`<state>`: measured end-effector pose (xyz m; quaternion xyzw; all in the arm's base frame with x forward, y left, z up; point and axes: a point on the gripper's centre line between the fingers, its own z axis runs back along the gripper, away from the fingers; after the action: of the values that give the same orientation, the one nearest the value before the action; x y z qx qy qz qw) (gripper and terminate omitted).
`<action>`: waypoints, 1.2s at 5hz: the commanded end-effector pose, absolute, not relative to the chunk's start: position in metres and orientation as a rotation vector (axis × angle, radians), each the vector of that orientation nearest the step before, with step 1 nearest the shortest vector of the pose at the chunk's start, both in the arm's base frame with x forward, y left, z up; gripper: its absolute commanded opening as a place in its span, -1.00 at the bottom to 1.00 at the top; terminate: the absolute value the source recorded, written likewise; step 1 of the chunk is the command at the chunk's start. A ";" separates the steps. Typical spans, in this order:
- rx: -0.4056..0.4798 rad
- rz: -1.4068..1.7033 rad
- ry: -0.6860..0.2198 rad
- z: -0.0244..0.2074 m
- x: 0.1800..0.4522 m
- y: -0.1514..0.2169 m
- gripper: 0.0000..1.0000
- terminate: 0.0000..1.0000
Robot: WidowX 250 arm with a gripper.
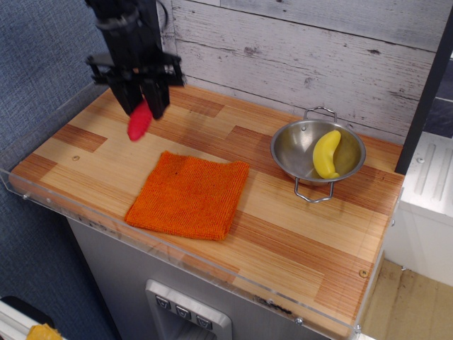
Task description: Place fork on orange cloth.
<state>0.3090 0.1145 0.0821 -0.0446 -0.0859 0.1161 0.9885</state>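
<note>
Now the tool (141, 106) is closed on the fork (139, 122), gripping the upper end of its red handle so the rest hangs down and tilts left, clear of the counter (283, 234) near its back-left corner; the tines are hidden. Lifted like this, it can likely pass over without dragging. Toward the front edge the orange cloth (190, 195) lies flat and bare, nothing on it yet

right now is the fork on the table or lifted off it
Lifted: the fork hangs in the shut gripper, above the table, not yet over the orange cloth.
</note>
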 end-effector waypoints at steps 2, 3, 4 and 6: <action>-0.112 0.112 -0.237 0.125 0.283 0.060 -1.00 -1.00; -0.110 0.064 -0.202 0.111 0.274 0.035 -1.00 -1.00; -0.092 0.039 -0.173 0.097 0.268 0.021 -1.00 -1.00; -0.078 0.065 -0.119 0.068 0.248 0.023 -1.00 -1.00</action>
<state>0.2496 0.0208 0.0583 -0.0417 -0.0402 0.0322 0.9978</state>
